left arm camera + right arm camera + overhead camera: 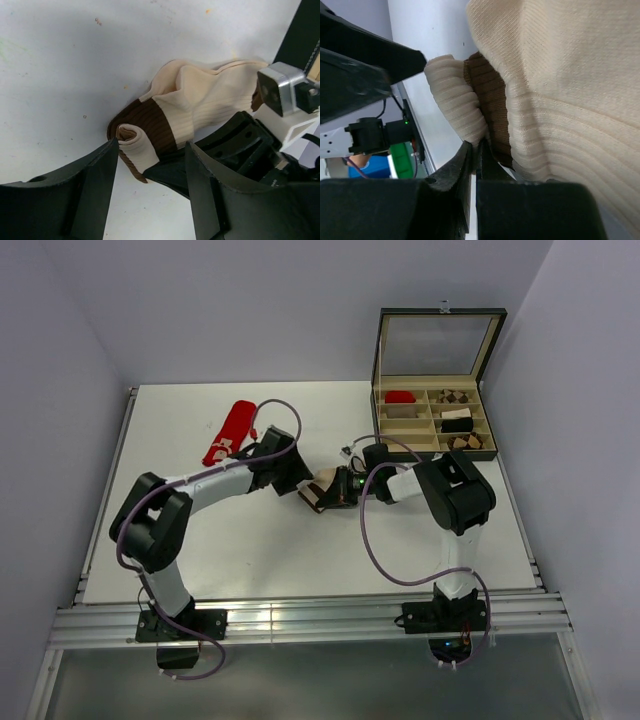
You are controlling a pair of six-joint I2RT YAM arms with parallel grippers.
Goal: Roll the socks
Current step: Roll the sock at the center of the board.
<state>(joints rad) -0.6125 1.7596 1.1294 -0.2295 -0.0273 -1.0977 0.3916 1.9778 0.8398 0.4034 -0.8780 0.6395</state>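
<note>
The cream sock [322, 488] with brown band lies bunched mid-table between both grippers. In the left wrist view the cream sock [200, 95] has one end curled into a small roll [131, 137]. My left gripper [152, 167] stands open just short of that roll, with nothing between its fingers [100, 175]. My right gripper [477, 150] is shut on the cream sock's [560, 80] edge beside the brown band [490, 95]. The red sock [228, 432] lies flat at the back left, away from both grippers.
An open compartment box [432, 445] with its lid up stands at the back right, holding rolled bundles and a red item [400, 398]. The right arm's cable [372, 540] loops over the table. Walls close in on three sides.
</note>
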